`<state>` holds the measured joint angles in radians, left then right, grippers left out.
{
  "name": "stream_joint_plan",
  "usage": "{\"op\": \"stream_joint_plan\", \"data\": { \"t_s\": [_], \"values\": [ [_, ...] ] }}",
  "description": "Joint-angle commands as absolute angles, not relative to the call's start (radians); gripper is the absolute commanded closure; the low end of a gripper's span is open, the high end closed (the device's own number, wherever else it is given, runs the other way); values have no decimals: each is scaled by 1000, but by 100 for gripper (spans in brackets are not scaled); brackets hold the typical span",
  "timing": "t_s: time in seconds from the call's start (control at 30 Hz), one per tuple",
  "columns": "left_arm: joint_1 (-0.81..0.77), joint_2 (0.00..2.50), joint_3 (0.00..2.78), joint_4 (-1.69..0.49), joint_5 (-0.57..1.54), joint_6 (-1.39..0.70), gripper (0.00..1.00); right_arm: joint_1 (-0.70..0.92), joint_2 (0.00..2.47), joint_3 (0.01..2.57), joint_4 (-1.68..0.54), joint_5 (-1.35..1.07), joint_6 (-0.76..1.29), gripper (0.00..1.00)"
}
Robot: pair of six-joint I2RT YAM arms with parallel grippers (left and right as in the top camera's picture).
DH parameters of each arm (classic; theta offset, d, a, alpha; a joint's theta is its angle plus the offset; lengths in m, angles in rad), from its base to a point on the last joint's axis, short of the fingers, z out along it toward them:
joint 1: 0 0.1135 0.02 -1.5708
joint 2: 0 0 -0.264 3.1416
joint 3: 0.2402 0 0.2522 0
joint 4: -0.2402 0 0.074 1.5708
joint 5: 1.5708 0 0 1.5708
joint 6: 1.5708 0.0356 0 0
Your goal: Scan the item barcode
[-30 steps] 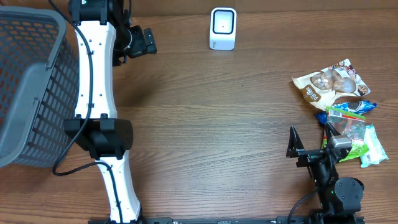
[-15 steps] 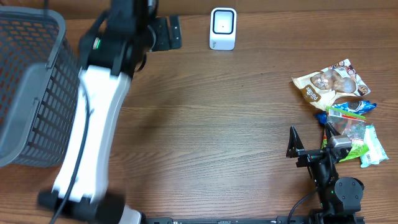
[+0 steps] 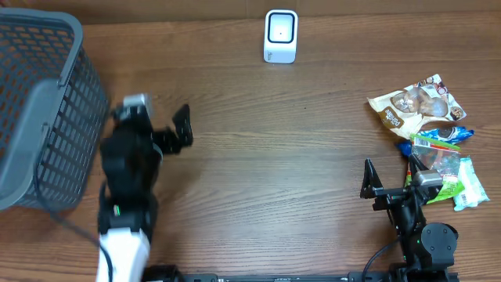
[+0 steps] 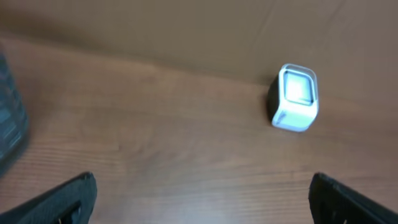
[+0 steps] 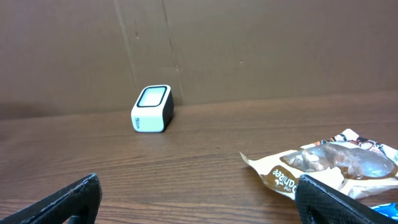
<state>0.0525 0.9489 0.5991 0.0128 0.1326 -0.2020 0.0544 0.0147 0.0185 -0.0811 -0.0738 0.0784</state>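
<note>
Nothing is held: both claws stand wide apart and empty. The right gripper (image 3: 391, 180) sits near the table's (image 3: 274, 172) right edge, close to the near side, just beside the bags (image 3: 438, 157), a small heap of snack packets that overlap one another. The brown bag (image 3: 413, 104) lies a little farther back along the same edge. The left gripper (image 4: 202, 202) hovers over the left half, near the basket (image 3: 39, 117) that fills the far-left corner. The scanner (image 3: 280, 35) stands alone at the middle of the far edge, its window facing up and forward.

Risks, as I judge them:
- the packets overlap, so a grab could lift two or drag a neighbour off the right edge
- thin crinkly film may slip or fold in the fingers
- a barcode may end up turned away from the scanner's window
- the scanner looks light; a low approach could knock it
</note>
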Motion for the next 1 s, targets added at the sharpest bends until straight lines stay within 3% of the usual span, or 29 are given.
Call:
{"op": "stream_joint_plan", "data": {
  "t_s": [0.0, 0.33, 0.63, 0.97],
  "values": [
    [56, 736, 358, 160, 121, -175, 0, 60, 5, 8, -76, -76, 81, 0],
    [52, 263, 12, 236, 68, -107, 0, 60, 5, 8, -76, -76, 81, 0],
    [46, 10, 5, -41, 57, 31, 0, 60, 5, 8, -76, -76, 81, 0],
    [46, 4, 5, -75, 41, 30, 0, 60, 5, 8, -76, -76, 81, 0]
  ]
}}
